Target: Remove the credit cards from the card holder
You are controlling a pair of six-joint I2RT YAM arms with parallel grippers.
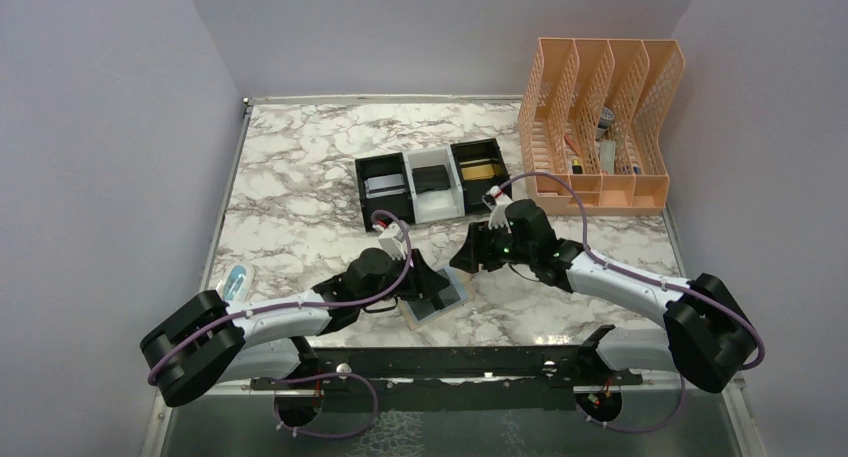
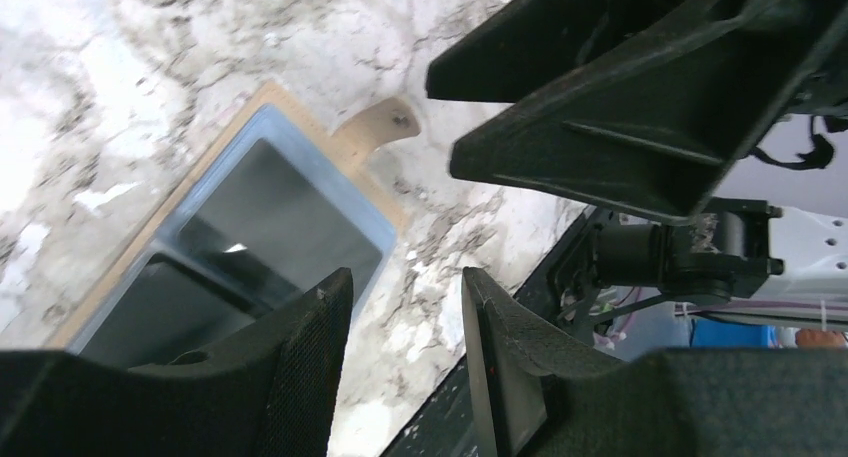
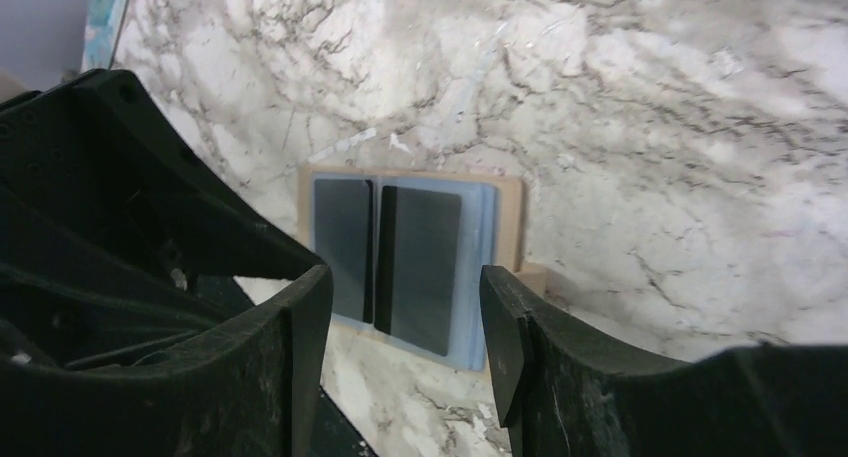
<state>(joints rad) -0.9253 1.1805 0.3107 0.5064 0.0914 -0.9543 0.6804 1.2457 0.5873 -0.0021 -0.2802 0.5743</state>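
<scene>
The tan card holder (image 1: 447,303) lies open and flat near the table's front edge, with bluish clear pockets. It also shows in the left wrist view (image 2: 250,212) and the right wrist view (image 3: 500,227). A dark grey rectangle (image 3: 424,262) shows through each pocket; I cannot tell whether these are cards. My left gripper (image 1: 432,285) is open and empty, low over the holder's left part (image 2: 405,312). My right gripper (image 1: 468,255) is open and empty just behind the holder (image 3: 405,307). A silvery card (image 1: 383,185), a dark card (image 1: 432,180) and a gold card (image 1: 478,169) lie in the bins.
Three joined small bins (image 1: 410,167), black, white and black, stand at mid-table. A peach mesh file organizer (image 1: 600,127) stands at the back right. A small pale blue object (image 1: 237,280) lies at the left edge. The black front rail (image 1: 450,362) runs just below the holder.
</scene>
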